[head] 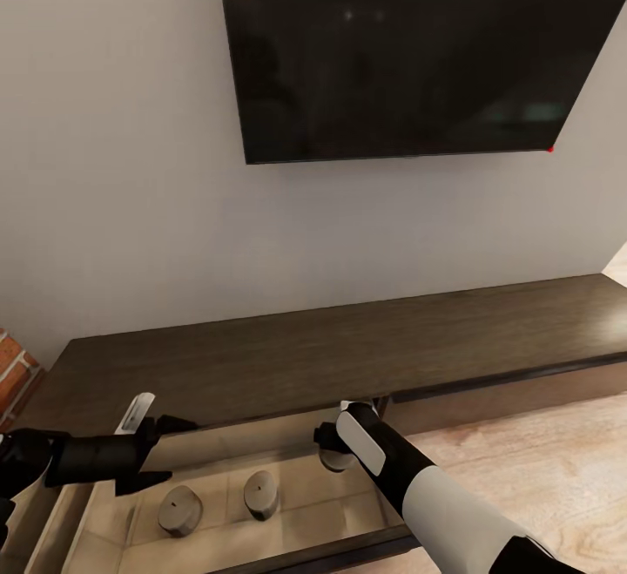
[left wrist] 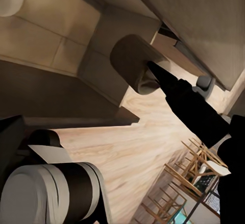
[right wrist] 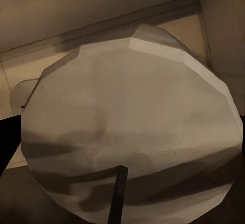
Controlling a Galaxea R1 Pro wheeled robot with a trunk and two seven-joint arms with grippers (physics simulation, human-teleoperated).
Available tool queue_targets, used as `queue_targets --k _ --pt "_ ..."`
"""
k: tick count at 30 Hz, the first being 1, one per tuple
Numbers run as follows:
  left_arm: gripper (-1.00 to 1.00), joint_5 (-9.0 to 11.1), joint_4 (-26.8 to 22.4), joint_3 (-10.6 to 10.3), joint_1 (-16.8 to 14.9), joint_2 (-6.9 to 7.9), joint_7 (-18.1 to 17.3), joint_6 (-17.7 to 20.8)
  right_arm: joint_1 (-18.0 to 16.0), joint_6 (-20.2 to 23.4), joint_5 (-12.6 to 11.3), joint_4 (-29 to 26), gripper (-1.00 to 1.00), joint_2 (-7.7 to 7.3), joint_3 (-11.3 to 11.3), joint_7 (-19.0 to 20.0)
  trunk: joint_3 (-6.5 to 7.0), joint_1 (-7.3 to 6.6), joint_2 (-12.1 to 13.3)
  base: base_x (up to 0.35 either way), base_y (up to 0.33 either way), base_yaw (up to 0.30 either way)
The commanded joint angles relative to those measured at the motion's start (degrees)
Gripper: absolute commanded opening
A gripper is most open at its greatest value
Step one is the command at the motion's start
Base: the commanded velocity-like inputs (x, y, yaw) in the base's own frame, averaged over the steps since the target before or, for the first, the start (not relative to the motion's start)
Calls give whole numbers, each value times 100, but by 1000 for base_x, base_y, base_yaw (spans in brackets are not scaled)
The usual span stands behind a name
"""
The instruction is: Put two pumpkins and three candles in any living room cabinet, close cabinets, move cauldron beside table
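Note:
The long dark-brown cabinet [head: 348, 347] runs along the wall. Its left drawer [head: 218, 548] is pulled out, showing a pale wood inside. Two grey candles stand in it, one [head: 180, 510] beside the other [head: 261, 494]. My right gripper [head: 335, 445] is shut on a third candle [head: 331, 461] just above the drawer's right end. That candle [right wrist: 132, 127] looms large in the right wrist view and also appears as the held candle [left wrist: 131, 60] in the left wrist view. My left gripper [head: 174, 450] hovers open over the drawer's left part, holding nothing. The pumpkins are out of view.
A black TV [head: 409, 43] hangs on the wall above the unit. A closed drawer front [head: 505, 395] continues to the right. Pale wood floor [head: 540, 461] lies in front. Red brick [head: 13, 374] edges the far left. Wooden chairs [left wrist: 194, 168] stand farther off.

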Motion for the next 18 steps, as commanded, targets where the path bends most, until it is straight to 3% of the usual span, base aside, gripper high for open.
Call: queue_targets --k 1,10,13,18 --pt "100 51 -14 6 -6 0 56 18 -6 1 -57 -7 -100 -4 27 -54 -5 -1 -2 0 0 0" --pt "100 51 -193 5 -7 -7 9 23 -3 2 -57 -8 -100 -4 27 -52 -5 -1 -2 0 0 0" --pt "100 51 -208 -1 2 2 -55 24 -4 7 -57 -8 -100 -4 27 -52 -59 65 -123 0 0 0" --pt "100 51 -212 -21 62 166 -86 24 -4 36 -63 -11 -100 -2 27 -46 -149 175 -323 0 0 0"
